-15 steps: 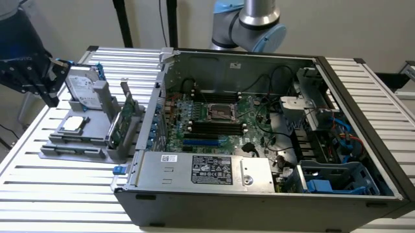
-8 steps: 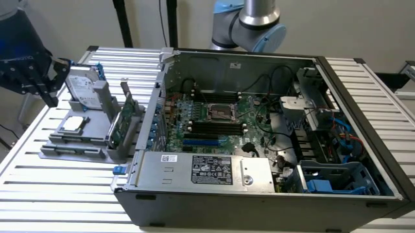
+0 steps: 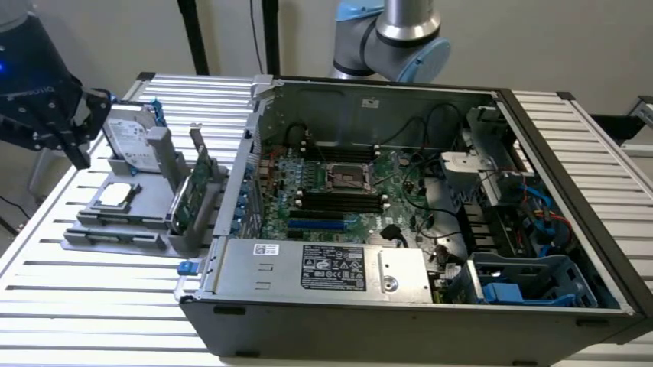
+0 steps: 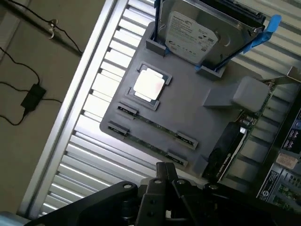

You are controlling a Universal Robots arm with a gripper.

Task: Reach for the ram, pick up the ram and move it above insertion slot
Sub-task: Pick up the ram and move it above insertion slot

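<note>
Right now the ram [image 4: 153, 125] stands on its thin edge in a slot of the grey holder [image 4: 188, 106], near the holder's long edge that lies opposite the hard drive. A second stick [image 4: 143, 142] just like it stands in the next slot, right beside it and closer to that edge. Nothing is touching either stick. A square chip [image 4: 149, 84] lies flat in the middle of the holder, between the sticks and the hard drive [image 4: 193, 35], which is propped up at the other long edge. A green card [image 3: 194, 187] stands on its edge at the holder's side nearest the computer case [image 3: 408, 321]. The holder sits on the slatted table [image 3: 92, 306], near the table's edge on the exterior view's left, and the open case sits just beside it. Inside the case, the black slots [image 3: 342, 202] lie next to the big square socket. The gripper [image 4: 165, 173] hangs in the air above the table, well apart from the ram. Its jaws are pressed together and hold nothing.
</note>
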